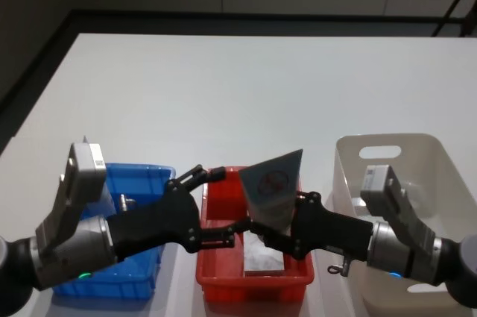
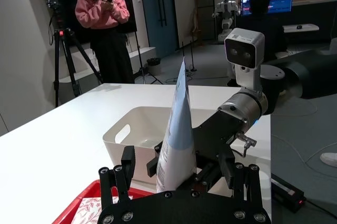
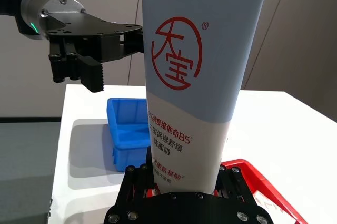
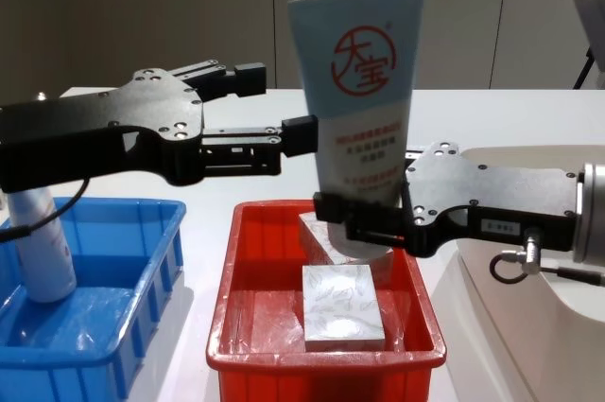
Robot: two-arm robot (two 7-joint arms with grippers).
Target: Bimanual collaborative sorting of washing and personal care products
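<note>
Left: blue plastic bin (image 1: pixel 139 171); centre: red plastic bin (image 1: pixel 253 279); right: white plastic basket (image 1: pixel 421 145); pale-blue squeeze tube (image 1: pixel 273 181) upright above red bin.

The far half of the table (image 1: pixel 223 86) lies open, so you can swing either arm out there freely. Nearer in, three containers stand side by side: the blue bin (image 4: pixel 95 364) on the robot's left, the red bin (image 4: pixel 321 378) in the middle and the white basket (image 1: pixel 417 142) on its right. Above the red bin it is crowded: the right gripper (image 4: pixel 364 227) clamps the tall tube (image 4: pixel 359 90) upright there, and the left gripper (image 4: pixel 274 107) has its fingers (image 4: pixel 298 135) spread just beside the tube. A flat box (image 4: pixel 342 317) covers part of the red bin's floor. A white bottle (image 4: pixel 43 241) stands at the left end of the blue bin.
</note>
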